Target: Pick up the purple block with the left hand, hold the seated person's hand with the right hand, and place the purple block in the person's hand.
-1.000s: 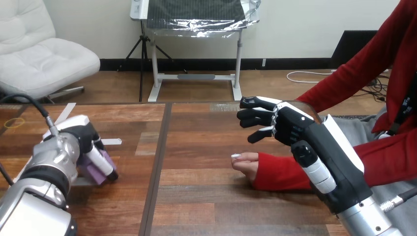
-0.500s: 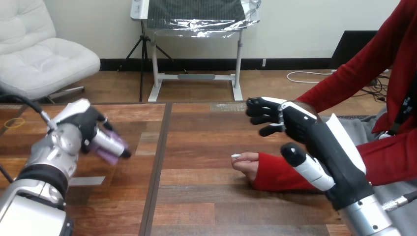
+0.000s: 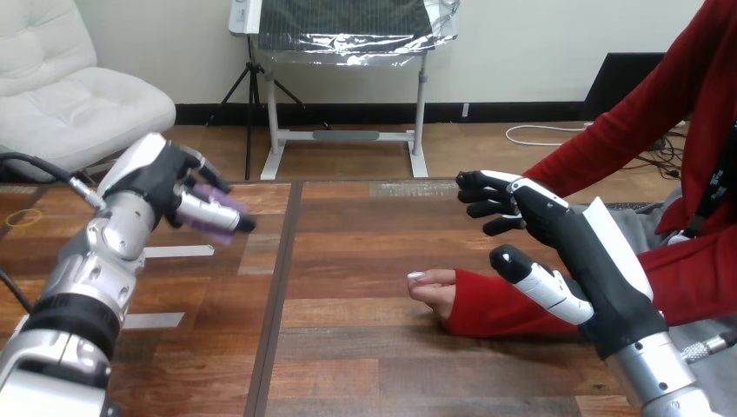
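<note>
curling round the purple block (image 3: 214,195), the left hand (image 3: 161,178) hangs over the wooden table (image 3: 348,347) at about ten o'clock in the head view. the block is clamped between its fingers and thumb, clear of the tabletop. two white tape strips (image 3: 178,251) lie on the wood below it, toward seven o'clock from the hand.

the person's hand (image 3: 434,291) rests on the table just off centre, toward five o'clock, with its fingertips turned to nine o'clock and a red sleeve (image 3: 491,308) running back toward three o'clock.

the right hand (image 3: 556,228) is at two o'clock from the person's hand and apart from it. its fingers (image 3: 482,193) are loose and well apart from the thumb (image 3: 532,280), with nothing between them. the thumb shows in front of the sleeve; whether the two touch i cannot tell.
</note>
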Controlling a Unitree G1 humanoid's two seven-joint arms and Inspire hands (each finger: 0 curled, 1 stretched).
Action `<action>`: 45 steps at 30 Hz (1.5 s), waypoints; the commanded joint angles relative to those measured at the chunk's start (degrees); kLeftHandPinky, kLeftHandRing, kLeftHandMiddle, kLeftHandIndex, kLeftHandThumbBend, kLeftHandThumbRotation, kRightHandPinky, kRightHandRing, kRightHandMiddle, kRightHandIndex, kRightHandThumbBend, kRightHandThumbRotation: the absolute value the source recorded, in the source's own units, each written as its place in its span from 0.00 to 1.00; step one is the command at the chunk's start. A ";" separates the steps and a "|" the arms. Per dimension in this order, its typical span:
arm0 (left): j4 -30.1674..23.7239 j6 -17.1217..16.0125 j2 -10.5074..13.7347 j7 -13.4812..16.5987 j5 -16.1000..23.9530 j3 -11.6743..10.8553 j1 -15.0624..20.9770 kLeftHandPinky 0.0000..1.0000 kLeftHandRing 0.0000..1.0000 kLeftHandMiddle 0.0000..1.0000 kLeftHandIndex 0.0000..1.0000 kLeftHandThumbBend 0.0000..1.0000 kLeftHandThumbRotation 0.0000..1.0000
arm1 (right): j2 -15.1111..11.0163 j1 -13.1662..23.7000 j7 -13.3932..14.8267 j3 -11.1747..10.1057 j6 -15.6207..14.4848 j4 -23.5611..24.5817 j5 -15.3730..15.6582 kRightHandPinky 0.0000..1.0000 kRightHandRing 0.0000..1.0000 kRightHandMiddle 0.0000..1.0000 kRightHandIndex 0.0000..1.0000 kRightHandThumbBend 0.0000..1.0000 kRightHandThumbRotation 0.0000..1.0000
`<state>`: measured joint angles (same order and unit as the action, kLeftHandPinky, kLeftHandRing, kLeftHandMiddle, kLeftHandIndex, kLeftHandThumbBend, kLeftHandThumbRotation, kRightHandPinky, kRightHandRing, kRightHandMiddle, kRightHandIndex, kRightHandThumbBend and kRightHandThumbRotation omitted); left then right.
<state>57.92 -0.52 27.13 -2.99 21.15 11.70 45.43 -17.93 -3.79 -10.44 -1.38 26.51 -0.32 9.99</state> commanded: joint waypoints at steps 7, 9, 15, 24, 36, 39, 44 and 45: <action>-18.07 -0.97 1.56 1.08 -3.25 -5.10 -7.43 0.28 0.34 0.38 0.43 0.86 0.00 | -3.46 7.79 2.21 -2.28 0.66 -3.76 2.82 0.68 0.79 0.83 0.84 1.00 0.88; -19.61 -1.01 1.49 1.18 -3.35 -5.48 -8.34 0.28 0.34 0.39 0.43 0.87 0.00 | -3.84 8.12 2.30 -2.42 0.51 -4.32 3.34 0.68 0.79 0.83 0.84 1.00 0.86; -24.90 0.62 0.85 0.93 -3.88 -6.83 -11.20 0.29 0.35 0.40 0.43 0.88 0.00 | -5.48 9.03 2.76 -2.68 -0.34 -5.83 5.59 0.67 0.80 0.83 0.84 1.00 0.83; -31.34 1.16 0.16 0.82 -4.44 -7.88 -14.82 0.26 0.32 0.38 0.42 0.88 0.00 | -8.28 10.81 2.75 -2.34 0.52 -9.36 7.46 0.66 0.79 0.83 0.84 1.00 0.76; -35.86 0.85 -0.60 -0.28 -5.43 -8.77 -17.65 0.24 0.29 0.37 0.41 0.87 0.00 | -11.75 12.92 1.07 -0.91 -0.87 -13.30 9.50 0.68 0.83 0.87 0.86 1.00 0.65; -36.84 1.32 -0.77 -0.84 -5.75 -8.85 -18.06 0.28 0.32 0.39 0.41 0.86 0.00 | -12.76 13.87 1.07 -0.28 -0.01 -14.99 10.58 0.68 0.84 0.87 0.87 1.00 0.64; -37.29 1.73 -0.73 -1.76 -5.91 -8.69 -18.22 0.29 0.33 0.39 0.41 0.85 0.00 | -14.15 15.53 0.72 0.70 0.93 -18.01 11.84 0.69 0.84 0.88 0.87 1.00 0.61; -37.31 1.87 -0.73 -1.90 -5.92 -8.68 -18.22 0.29 0.33 0.39 0.41 0.85 0.00 | -14.28 15.75 0.67 0.84 1.00 -18.38 11.96 0.69 0.84 0.88 0.87 1.00 0.61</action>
<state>25.27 1.22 26.31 -4.39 16.08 4.40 24.27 -30.16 5.80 -9.68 -1.66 26.04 -16.79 21.27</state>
